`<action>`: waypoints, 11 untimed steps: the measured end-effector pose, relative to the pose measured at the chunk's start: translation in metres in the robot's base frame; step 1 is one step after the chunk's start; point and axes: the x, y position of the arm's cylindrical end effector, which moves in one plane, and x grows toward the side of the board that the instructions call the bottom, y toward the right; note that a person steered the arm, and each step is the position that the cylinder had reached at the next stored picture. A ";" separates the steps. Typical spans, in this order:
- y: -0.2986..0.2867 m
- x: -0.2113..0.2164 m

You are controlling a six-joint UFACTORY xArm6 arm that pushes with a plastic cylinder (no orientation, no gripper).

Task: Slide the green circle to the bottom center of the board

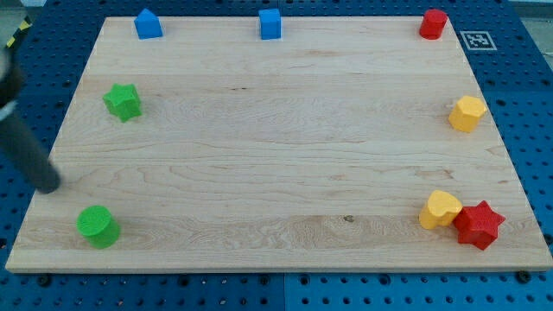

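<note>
The green circle lies near the bottom left corner of the wooden board. My rod comes in from the view's left edge, and my tip rests on the board up and to the left of the green circle, a short gap apart from it. A green star lies higher up on the left side, above my tip and to its right.
A blue house-shaped block and a blue cube sit along the top edge. A red cylinder is at top right. A yellow hexagon is at the right edge. A yellow heart touches a red star at bottom right.
</note>
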 end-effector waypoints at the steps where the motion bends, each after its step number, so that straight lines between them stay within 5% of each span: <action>1: -0.001 0.027; 4: 0.102 0.057; 6: 0.114 0.036; 7: 0.142 0.061; 11: 0.252 0.035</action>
